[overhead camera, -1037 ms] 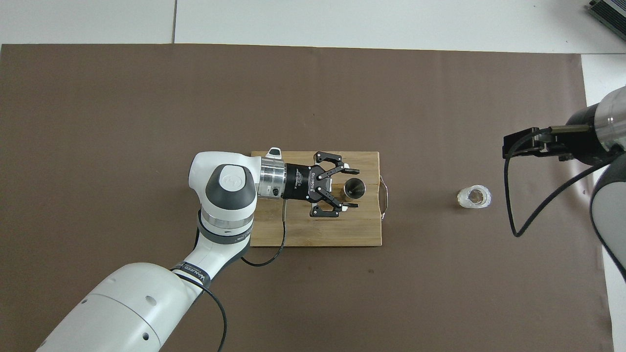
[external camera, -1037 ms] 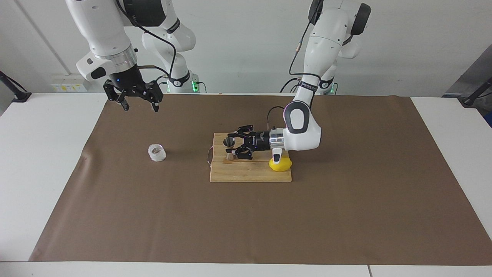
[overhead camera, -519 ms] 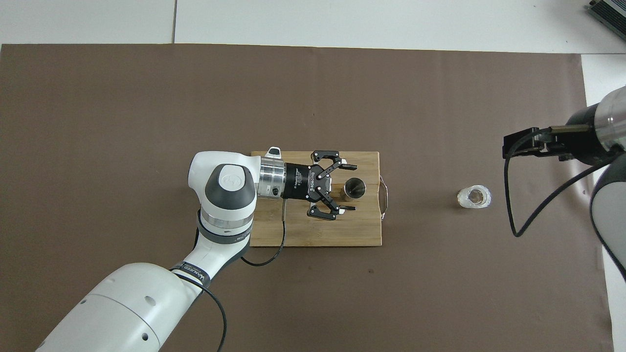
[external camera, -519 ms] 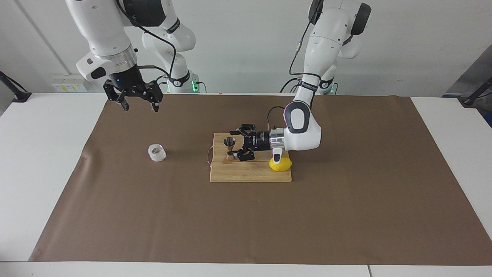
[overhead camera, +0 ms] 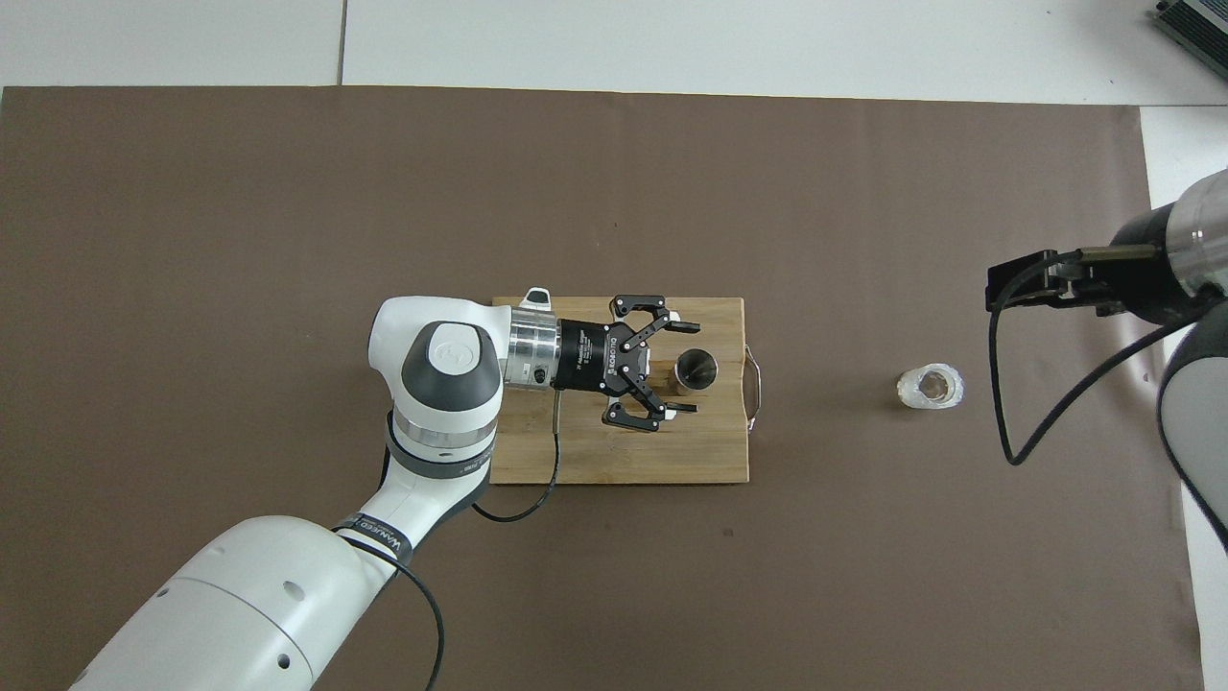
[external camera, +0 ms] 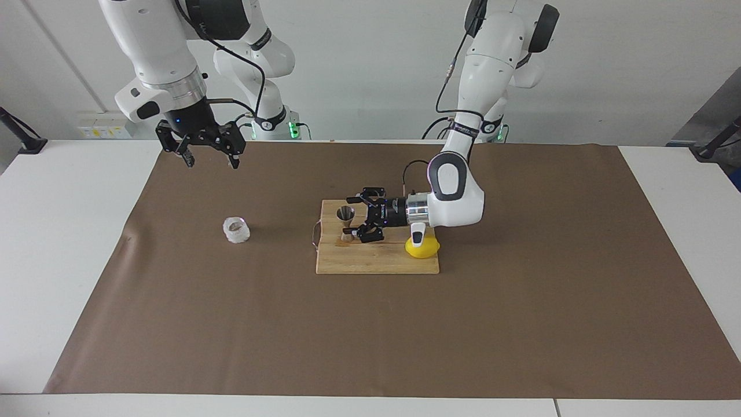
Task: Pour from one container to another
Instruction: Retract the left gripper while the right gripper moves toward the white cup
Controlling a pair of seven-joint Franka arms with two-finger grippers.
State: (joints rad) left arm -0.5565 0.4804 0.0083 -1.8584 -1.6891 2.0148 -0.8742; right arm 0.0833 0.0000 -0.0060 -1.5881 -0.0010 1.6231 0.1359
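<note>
The steel jigger (external camera: 345, 222) (overhead camera: 695, 370) stands upright on the wooden cutting board (external camera: 376, 262) (overhead camera: 624, 463), at the board's end toward the right arm. My left gripper (external camera: 352, 219) (overhead camera: 690, 368) lies level over the board, open. Its fingertips flank the jigger without touching it. The bumpy clear glass cup (external camera: 236, 230) (overhead camera: 930, 386) sits alone on the brown mat, toward the right arm's end of the table. My right gripper (external camera: 212, 164) hangs open and empty high over the mat's edge by the right arm's base, waiting.
A yellow lemon (external camera: 422, 247) rests on the board under the left wrist, which hides it from overhead. The board has a metal handle (overhead camera: 754, 384) on its end toward the cup. Brown paper (external camera: 521, 324) covers most of the white table.
The left gripper's fingers spread wider off the jigger and drew back slightly along the board. The jigger stays standing. The right arm and the cup have not moved.
</note>
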